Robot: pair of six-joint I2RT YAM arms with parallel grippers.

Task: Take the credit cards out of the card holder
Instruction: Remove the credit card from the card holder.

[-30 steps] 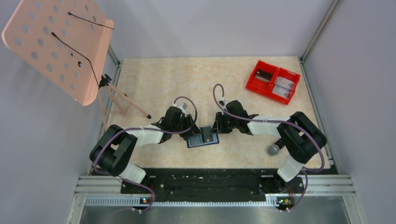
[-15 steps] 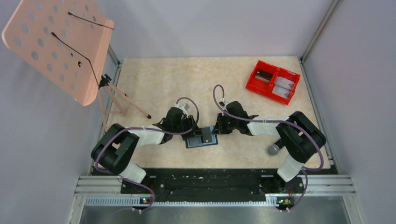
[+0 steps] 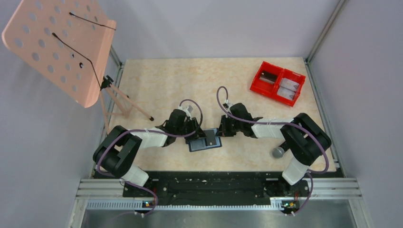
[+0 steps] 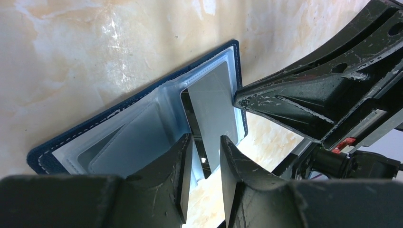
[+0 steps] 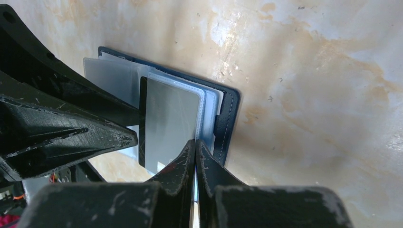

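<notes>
The navy card holder (image 3: 205,144) lies open on the table between both arms. Its pale clear pockets (image 4: 133,142) face up. A pale grey credit card (image 4: 211,107) sticks partway out of a pocket, also seen as the card (image 5: 171,121). My left gripper (image 4: 205,159) has its jaws slightly apart, with the card's near end lying in the gap. My right gripper (image 5: 195,145) is shut on the card holder's (image 5: 229,118) clear pocket edge beside the card. From above, the left gripper (image 3: 197,134) and right gripper (image 3: 219,133) meet over the holder.
A red two-compartment bin (image 3: 277,83) sits at the back right. A microphone with a grey head (image 3: 278,152) rests by the right arm's base. A pink perforated stand (image 3: 57,47) on thin legs occupies the back left corner. Metal rails border the table.
My right gripper's jaws have closed on the holder's pocket edge. The left gripper's jaws have narrowed a little around the card. The holder has shifted slightly left.
</notes>
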